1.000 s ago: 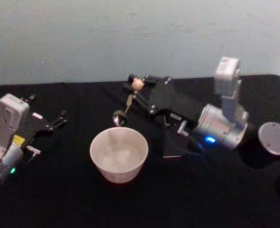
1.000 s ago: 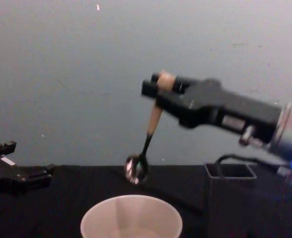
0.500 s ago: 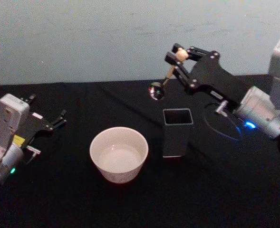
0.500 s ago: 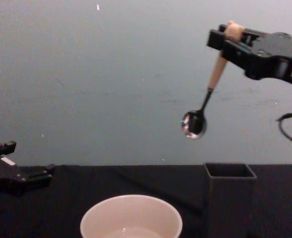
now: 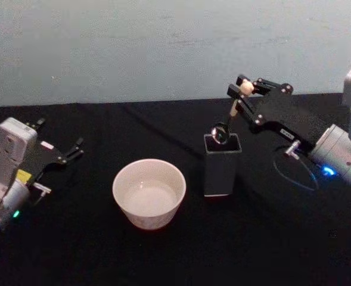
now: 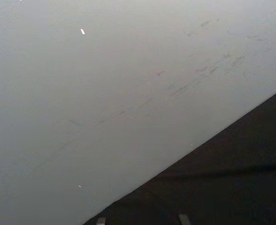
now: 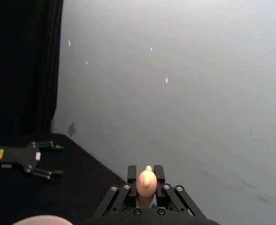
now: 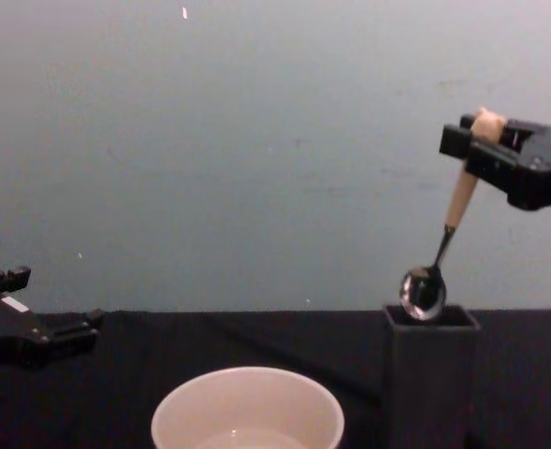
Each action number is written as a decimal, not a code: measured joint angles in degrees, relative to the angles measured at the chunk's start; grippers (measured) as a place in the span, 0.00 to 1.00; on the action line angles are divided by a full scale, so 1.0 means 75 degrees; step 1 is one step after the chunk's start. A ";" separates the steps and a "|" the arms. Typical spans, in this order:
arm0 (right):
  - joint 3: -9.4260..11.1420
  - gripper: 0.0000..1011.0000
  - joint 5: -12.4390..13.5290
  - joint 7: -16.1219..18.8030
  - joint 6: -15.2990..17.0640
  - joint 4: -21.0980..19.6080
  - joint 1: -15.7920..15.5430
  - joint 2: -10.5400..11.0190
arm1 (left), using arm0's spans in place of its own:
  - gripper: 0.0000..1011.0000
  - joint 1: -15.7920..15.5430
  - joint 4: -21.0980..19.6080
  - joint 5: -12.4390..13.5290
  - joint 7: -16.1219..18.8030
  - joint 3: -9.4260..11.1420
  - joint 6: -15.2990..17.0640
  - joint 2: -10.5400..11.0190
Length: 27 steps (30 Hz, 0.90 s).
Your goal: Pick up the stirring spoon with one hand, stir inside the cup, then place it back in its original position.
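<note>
My right gripper (image 5: 244,90) is shut on the beige knobbed top of the stirring spoon (image 5: 230,113), which hangs tilted from it. The spoon's shiny bowl (image 8: 423,292) sits right at the open mouth of the dark square holder (image 8: 430,374), the original position. In the right wrist view the animal-shaped knob (image 7: 146,181) shows between the black fingers (image 7: 132,174). The cream cup (image 5: 149,192) stands on the table to the left of the holder (image 5: 221,164). My left gripper (image 5: 74,149) rests open at the far left, away from both, and is also seen in the chest view (image 8: 41,332).
A black cloth covers the table (image 5: 103,250). A pale wall (image 5: 133,47) runs close behind it. A thin cable loop (image 5: 294,170) hangs from the right arm. There is open room in front of the cup and holder.
My right gripper has carried the spoon from above the cup, up and to the right, then lowered it until its bowl reaches the holder's mouth. The left arm has not moved.
</note>
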 joint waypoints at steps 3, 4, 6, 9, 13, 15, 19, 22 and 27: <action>-0.0013 0.21 -0.0055 -0.0037 0.0075 0.0079 0.0001 -0.0023 | 0.99 0.0000 0.0000 0.0000 0.0000 0.0000 0.0000 0.0000; -0.0027 0.21 -0.0088 -0.0050 0.0128 0.0137 0.0008 -0.0044 | 0.99 0.0000 0.0000 0.0000 0.0000 0.0000 0.0000 0.0000; -0.0056 0.21 -0.0117 -0.0055 0.0198 0.0209 0.0018 -0.0076 | 0.99 0.0000 0.0000 0.0000 0.0000 0.0000 0.0000 0.0000; -0.0087 0.21 -0.0129 -0.0055 0.0271 0.0265 0.0025 -0.0112 | 0.99 0.0000 0.0000 0.0000 0.0000 0.0000 0.0000 0.0000; -0.0159 0.21 -0.0129 -0.0065 0.0442 0.0404 0.0040 -0.0206 | 0.99 0.0000 0.0000 0.0000 0.0000 0.0000 0.0000 0.0000; -0.0195 0.21 -0.0115 -0.0080 0.0536 0.0460 0.0036 -0.0251 | 0.99 0.0000 0.0000 0.0000 0.0000 0.0000 0.0000 0.0001; -0.0234 0.21 -0.0085 -0.0107 0.0652 0.0512 0.0013 -0.0298 | 0.99 0.0000 0.0000 0.0000 0.0000 0.0000 0.0000 0.0000; -0.0264 0.21 -0.0020 -0.0126 0.0790 0.0537 -0.0033 -0.0335 | 0.99 0.0000 0.0000 0.0000 0.0000 0.0000 0.0000 0.0000; -0.0281 0.21 0.0050 -0.0178 0.0927 0.0537 -0.0104 -0.0352 | 0.99 0.0000 0.0000 0.0000 0.0000 0.0000 0.0000 0.0001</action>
